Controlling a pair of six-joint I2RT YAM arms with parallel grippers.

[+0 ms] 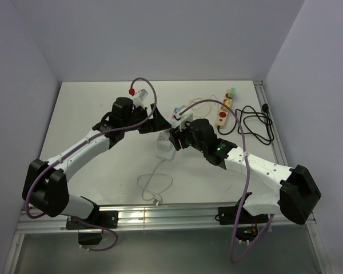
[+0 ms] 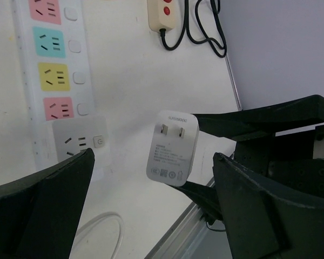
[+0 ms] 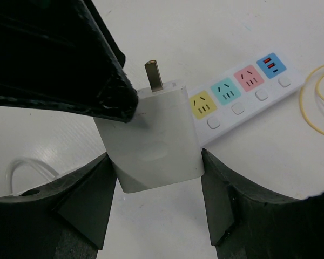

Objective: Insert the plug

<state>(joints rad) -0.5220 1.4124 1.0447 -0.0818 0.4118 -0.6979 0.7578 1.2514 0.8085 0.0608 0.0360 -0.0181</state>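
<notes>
A white two-prong plug [image 3: 151, 140] sits between my right gripper's [image 3: 156, 162] two fingers, prongs pointing away; the gripper is shut on its sides and holds it above the table. It also shows in the left wrist view [image 2: 173, 148] and the top view [image 1: 164, 146]. The white power strip with coloured sockets [image 2: 56, 81] lies on the table beyond the plug [image 3: 243, 91], [image 1: 180, 116]. My left gripper [image 2: 153, 162] is open wide, its fingers either side of the plug; one finger [image 3: 59, 59] overlaps the plug's top left corner. The grippers meet mid-table [image 1: 154, 121], [image 1: 172, 140].
A beige strip with red buttons [image 1: 223, 114] and a black cable [image 1: 254, 123] lie at the back right. The power strip's white cable [image 1: 154, 185] loops toward the front edge. A thin yellow cable [image 3: 318, 102] curls by the strip. The metal rail [image 2: 189, 226] marks the table's edge.
</notes>
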